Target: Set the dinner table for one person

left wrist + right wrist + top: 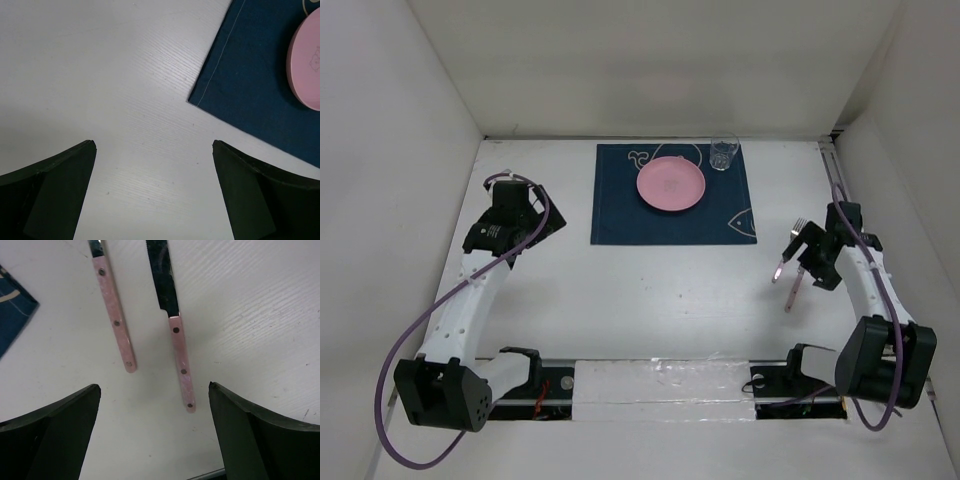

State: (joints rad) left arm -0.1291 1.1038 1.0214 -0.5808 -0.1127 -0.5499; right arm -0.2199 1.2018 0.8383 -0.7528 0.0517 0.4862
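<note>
The dinner table (650, 300) is a white walled tabletop. On it lies a navy placemat (620, 215) bearing a pink plate (671, 184) and a clear glass (724, 152) at its far right corner. A pink-handled fork (781, 263) and knife (792, 293) lie side by side right of the placemat. My right gripper (808, 258) hovers over them, open and empty. In the right wrist view the fork (114, 315) and knife (179, 347) lie ahead of the open gripper (155, 390). My left gripper (546, 217) is open and empty, left of the placemat (250, 90).
White wall panels close in the table on the left, back and right. The plate's edge (306, 60) shows at the right of the left wrist view. The arm bases and a rail (660, 385) run along the near edge.
</note>
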